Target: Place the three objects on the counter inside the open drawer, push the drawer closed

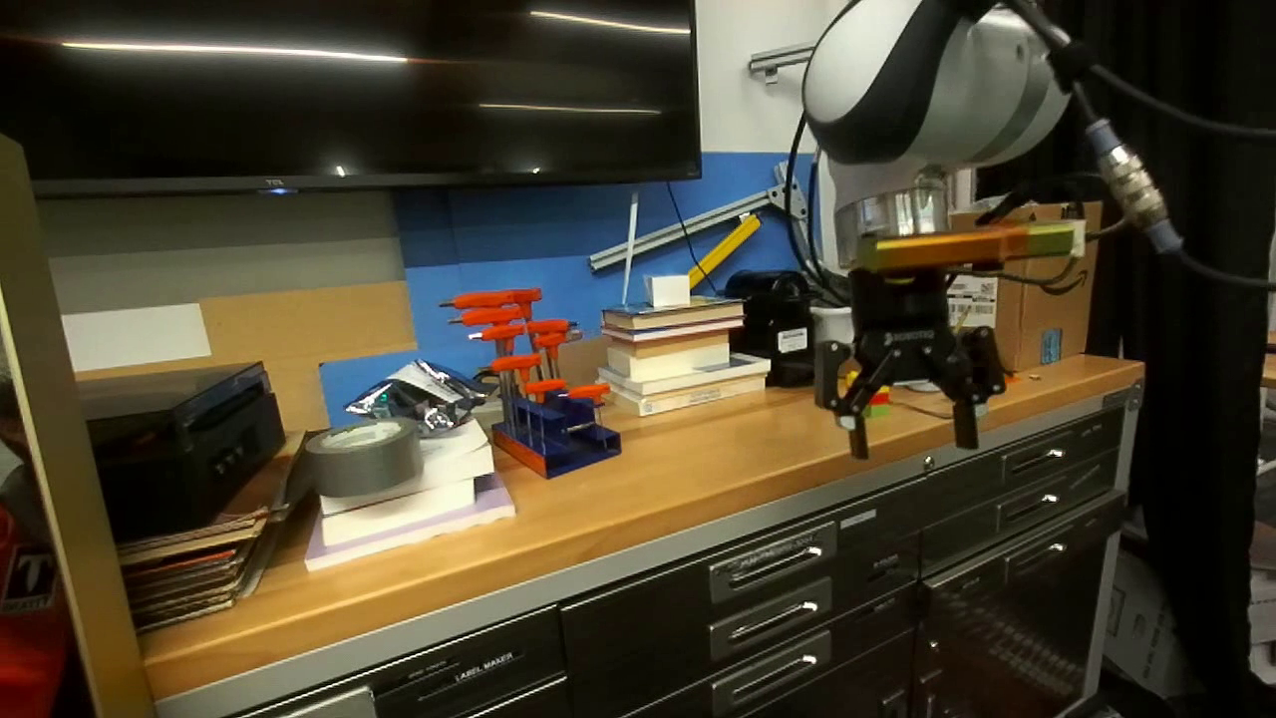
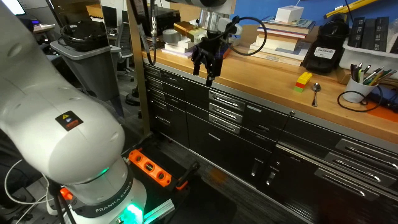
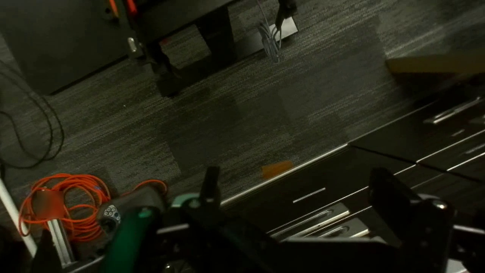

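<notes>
A large dark screen [image 1: 349, 115] hangs on the wall [image 1: 743, 115], long streaks of light [image 1: 234, 51] mirrored in its glossy face. Below it sit a blue panel [image 1: 478, 249] and a tan panel [image 1: 309, 324]; a black curtain [image 1: 1186, 399] hangs to the right. In an exterior view, a grey bin [image 2: 84, 71] stands near an office chair [image 2: 123, 34], a lit monitor [image 2: 11, 7] at upper left. The floor [image 3: 235, 125] is carpeted in streaky grey.
</notes>
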`<action>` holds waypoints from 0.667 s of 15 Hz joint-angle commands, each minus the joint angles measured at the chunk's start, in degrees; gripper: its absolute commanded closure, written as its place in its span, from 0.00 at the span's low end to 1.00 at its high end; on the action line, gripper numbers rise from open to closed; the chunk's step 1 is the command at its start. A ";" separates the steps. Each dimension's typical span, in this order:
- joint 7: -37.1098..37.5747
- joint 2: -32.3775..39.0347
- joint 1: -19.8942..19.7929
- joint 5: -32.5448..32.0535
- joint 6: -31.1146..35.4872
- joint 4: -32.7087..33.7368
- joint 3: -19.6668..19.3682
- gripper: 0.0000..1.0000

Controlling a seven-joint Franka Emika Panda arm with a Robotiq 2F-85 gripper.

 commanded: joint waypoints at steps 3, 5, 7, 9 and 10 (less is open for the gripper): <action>-19.48 -15.04 -4.40 -0.84 -11.15 -0.01 -2.09 0.00; -24.74 -19.07 -5.52 -1.39 -12.79 -0.16 -3.40 0.00; -28.00 -24.92 -6.49 -2.46 -15.88 -0.34 -4.01 0.00; -30.44 -27.87 -7.12 -3.35 -16.39 -0.50 -4.67 0.00; -31.51 -29.65 -7.28 -4.34 -15.99 -1.09 -4.68 0.00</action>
